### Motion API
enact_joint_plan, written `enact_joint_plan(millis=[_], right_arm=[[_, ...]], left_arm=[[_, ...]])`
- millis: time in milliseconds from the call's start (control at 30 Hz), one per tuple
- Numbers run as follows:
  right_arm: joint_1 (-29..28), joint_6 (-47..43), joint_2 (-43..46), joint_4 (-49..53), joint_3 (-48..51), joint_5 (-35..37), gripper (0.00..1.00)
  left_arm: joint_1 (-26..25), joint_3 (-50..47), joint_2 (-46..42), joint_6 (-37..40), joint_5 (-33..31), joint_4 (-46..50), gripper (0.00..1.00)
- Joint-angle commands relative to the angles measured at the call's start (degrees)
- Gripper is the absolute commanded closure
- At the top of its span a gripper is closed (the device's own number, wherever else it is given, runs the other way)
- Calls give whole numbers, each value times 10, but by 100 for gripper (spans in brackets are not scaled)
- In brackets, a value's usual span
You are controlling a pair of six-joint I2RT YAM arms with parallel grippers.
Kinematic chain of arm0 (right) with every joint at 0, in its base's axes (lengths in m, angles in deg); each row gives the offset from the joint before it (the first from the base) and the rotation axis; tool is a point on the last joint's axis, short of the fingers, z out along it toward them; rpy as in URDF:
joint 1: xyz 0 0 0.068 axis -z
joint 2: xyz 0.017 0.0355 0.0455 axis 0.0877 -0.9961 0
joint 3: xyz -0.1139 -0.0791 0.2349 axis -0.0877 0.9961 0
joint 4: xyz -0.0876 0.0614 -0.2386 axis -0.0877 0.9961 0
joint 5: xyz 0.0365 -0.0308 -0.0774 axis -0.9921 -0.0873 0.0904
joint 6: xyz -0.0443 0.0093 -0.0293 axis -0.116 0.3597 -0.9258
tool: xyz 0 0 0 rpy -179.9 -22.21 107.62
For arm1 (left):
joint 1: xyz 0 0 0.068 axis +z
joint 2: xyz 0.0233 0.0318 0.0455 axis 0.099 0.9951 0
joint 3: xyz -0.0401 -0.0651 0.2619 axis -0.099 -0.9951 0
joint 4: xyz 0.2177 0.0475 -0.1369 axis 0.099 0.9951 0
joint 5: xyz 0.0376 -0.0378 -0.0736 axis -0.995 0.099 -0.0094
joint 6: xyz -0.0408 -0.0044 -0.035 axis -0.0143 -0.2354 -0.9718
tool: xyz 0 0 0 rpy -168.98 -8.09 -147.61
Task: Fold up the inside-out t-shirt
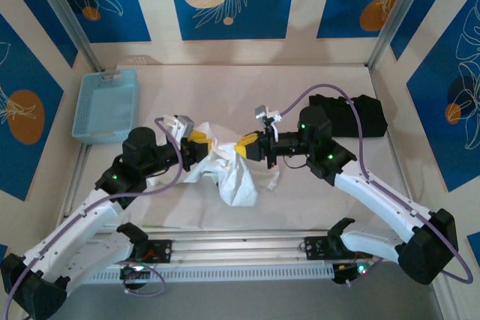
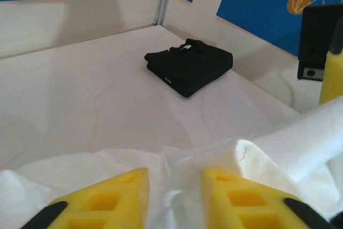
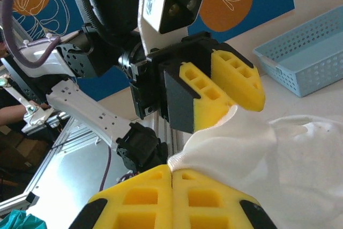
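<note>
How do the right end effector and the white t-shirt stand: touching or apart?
Touching. The right wrist view shows the right end effector with its jaws closed on a bunch of the white t-shirt, the cloth coming straight out from between them.

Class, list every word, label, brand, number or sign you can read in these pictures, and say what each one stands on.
No text in these pictures can be read.
Small white mark on the black folded cloth garment: too small and blurred to read.
Blue wall panels with orange circles and white leaf drawings: pictures only, no words.
</note>
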Motion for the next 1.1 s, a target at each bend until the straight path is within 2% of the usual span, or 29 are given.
enact_joint_plan(millis=[0, 200, 333, 600, 733, 900, 967, 1067], right_arm=[[1, 8, -1, -14, -9, 5, 100], [2, 4, -9, -2, -9, 26, 100], [3, 4, -16, 2, -12, 35, 100], [2, 0, -23, 18, -23, 54, 100], [3, 4, -27, 17, -27, 50, 100], [3, -1, -27, 20, -27, 51, 100], [2, -5, -26, 24, -27, 50, 100], [4, -19, -24, 35, -27, 49, 100]], left_arm=[[5, -13, -13, -4, -22, 14, 60], [5, -16, -41, -9, -57, 74, 48], [4, -13, -58, -5, -40, 95, 44], [4, -45, -112, -10, 9, 39, 32], [3, -37, -79, -20, 0, 40, 32], [4, -26, -30, -19, -22, 24, 35], [3, -26, -13, -18, -15, 9, 43], [3, -22, 5, -31, -31, -5, 63]])
